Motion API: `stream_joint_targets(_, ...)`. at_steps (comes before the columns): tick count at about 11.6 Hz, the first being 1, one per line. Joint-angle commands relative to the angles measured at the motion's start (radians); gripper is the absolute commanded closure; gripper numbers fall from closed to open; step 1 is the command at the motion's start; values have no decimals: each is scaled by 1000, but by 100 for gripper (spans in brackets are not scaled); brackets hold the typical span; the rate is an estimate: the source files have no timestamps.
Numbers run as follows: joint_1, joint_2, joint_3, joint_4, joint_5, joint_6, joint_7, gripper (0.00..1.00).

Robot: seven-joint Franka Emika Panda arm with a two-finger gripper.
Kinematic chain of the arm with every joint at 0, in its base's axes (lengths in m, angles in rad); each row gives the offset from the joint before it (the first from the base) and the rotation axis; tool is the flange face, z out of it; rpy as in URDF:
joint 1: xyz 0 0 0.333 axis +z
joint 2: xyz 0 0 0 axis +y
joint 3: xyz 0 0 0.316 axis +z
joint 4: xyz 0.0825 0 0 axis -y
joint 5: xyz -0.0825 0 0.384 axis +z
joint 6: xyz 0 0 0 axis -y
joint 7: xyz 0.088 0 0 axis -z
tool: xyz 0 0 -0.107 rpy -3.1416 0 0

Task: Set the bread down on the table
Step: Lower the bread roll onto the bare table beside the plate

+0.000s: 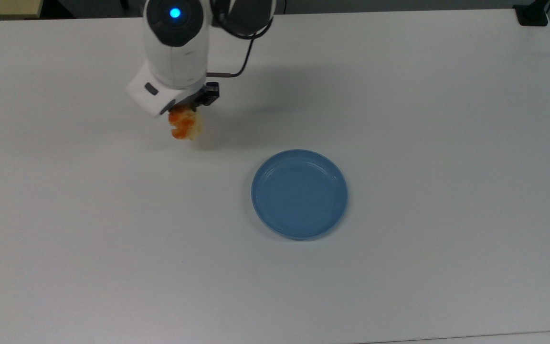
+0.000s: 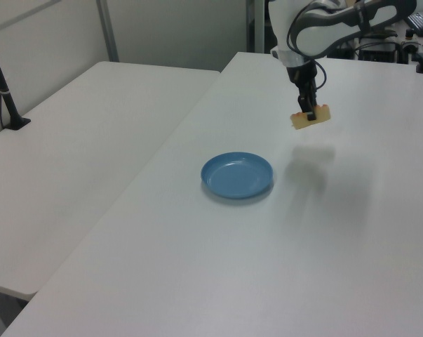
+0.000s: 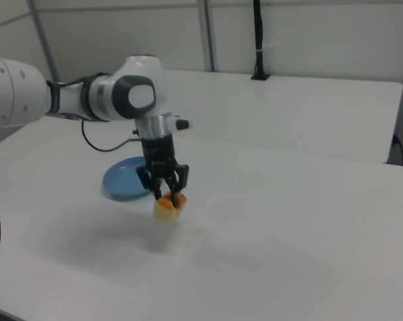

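The two-finger gripper point(image 3: 166, 195) was clamped on the small oblong pale-tan bread with orange patches point(image 3: 166, 208), which hung directly below the fingers, clear of the plain white matte table point(image 1: 399, 267) with its shadow beneath. In the left view its long axis lay roughly level. It was well apart from the round blue plate point(image 1: 300, 193), toward the top view's upper-left corner. Judgement: a straight descent remained.

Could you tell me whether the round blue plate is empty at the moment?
Empty: the round blue plate shows bare blue inside, and the gripper holds the orange-topped bread above the white table.
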Motion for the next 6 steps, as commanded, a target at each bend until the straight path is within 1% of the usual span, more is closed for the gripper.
stream_joint_targets(1, -24, -28, -6, -142, -79, 128, -20, 51)
stream_joint_targets(2, -24, -16, -6, -167, -116, 159, -9, 44)
stream_joint_targets(3, -24, -5, -6, -167, -124, 165, -6, 30)
stream_joint_targets(4, -24, -2, -6, -167, -124, 165, -6, 9)
stream_joint_targets(5, -28, -2, -7, -167, -124, 164, -6, 0)
stream_joint_targets(6, -28, -5, -12, -156, -124, 156, -6, 0)
